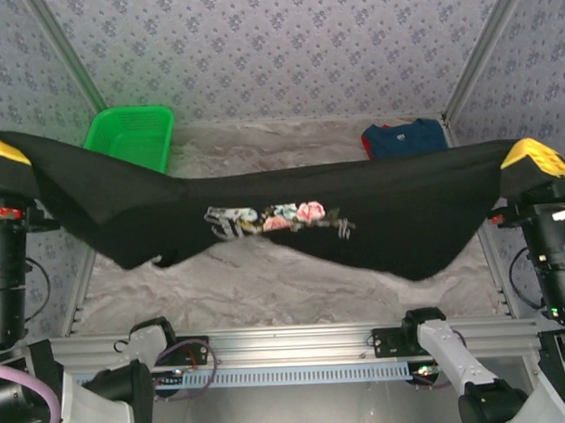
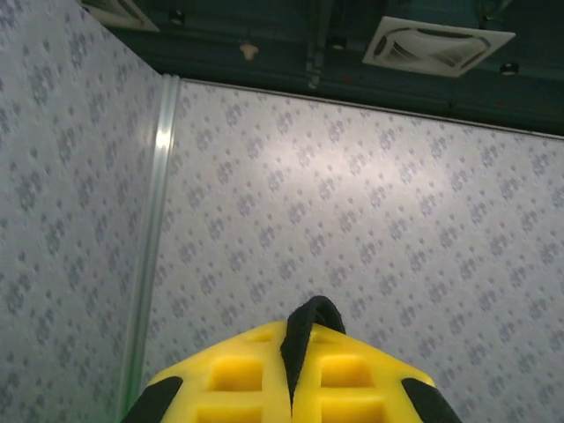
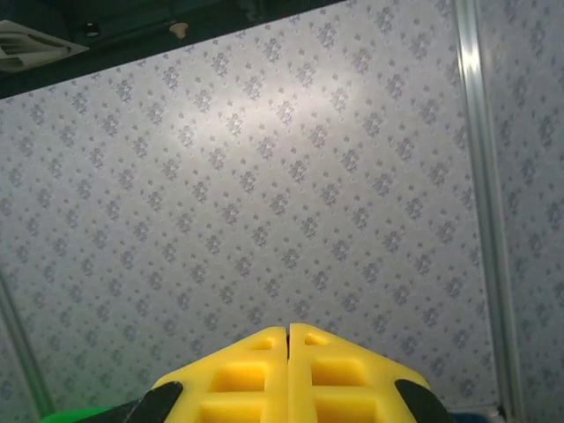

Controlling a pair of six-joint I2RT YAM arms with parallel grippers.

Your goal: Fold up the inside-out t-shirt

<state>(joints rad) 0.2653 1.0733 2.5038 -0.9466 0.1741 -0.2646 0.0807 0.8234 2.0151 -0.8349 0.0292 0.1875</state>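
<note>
The black inside-out t-shirt [image 1: 375, 208] hangs stretched in the air across the table, sagging in the middle, its multicoloured print patch [image 1: 278, 217] facing the camera. My left gripper [image 1: 0, 150] holds its left end high at the far left, yellow fingers shut on the cloth. A black fold of the t-shirt [image 2: 310, 330] pokes up between the left gripper's [image 2: 293, 330] pads. My right gripper [image 1: 535, 153] holds the right end at the far right. In the right wrist view the right gripper [image 3: 288, 331] has its fingers pressed together, and the cloth is hidden there.
A green basket [image 1: 131, 133] stands at the back left of the marbled table [image 1: 257, 287]. A folded blue shirt with red trim [image 1: 402, 137] lies at the back right. Patterned walls [image 1: 277, 54] close in the back and sides.
</note>
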